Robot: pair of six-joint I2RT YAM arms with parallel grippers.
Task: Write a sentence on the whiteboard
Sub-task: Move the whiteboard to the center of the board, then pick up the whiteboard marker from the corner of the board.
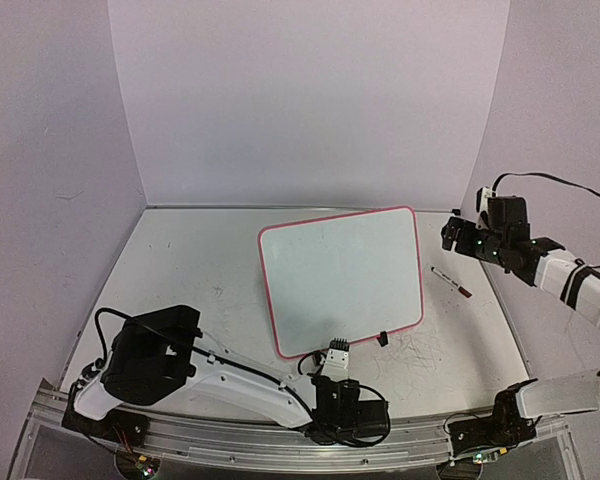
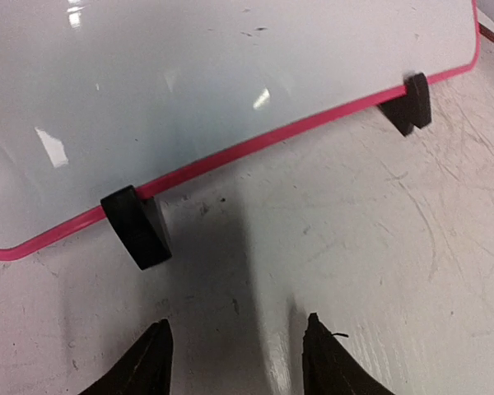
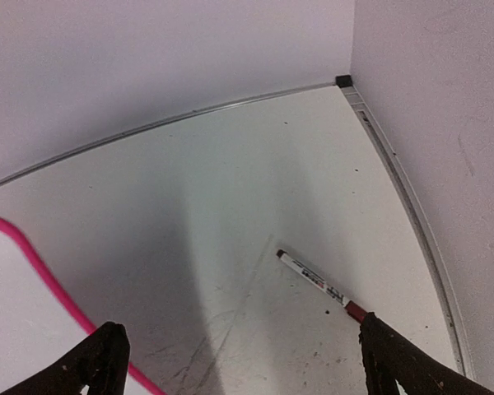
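The whiteboard (image 1: 342, 277) with a pink-red rim stands at a slant on the table, blank; no writing shows on it. Its near edge and two black clip feet (image 2: 137, 226) show in the left wrist view. A white marker with a dark red cap (image 1: 451, 282) lies on the table right of the board, also in the right wrist view (image 3: 321, 285). My left gripper (image 1: 339, 349) is open and empty, low at the board's near edge by a clip foot. My right gripper (image 1: 454, 238) is open and empty, raised above the marker; its right fingertip (image 3: 387, 350) shows beside the cap end.
The table (image 1: 190, 270) is scuffed with old marks near the front right. A metal rail (image 3: 403, 197) runs along the right edge below the purple wall. The board's pink corner (image 3: 33, 263) shows left in the right wrist view.
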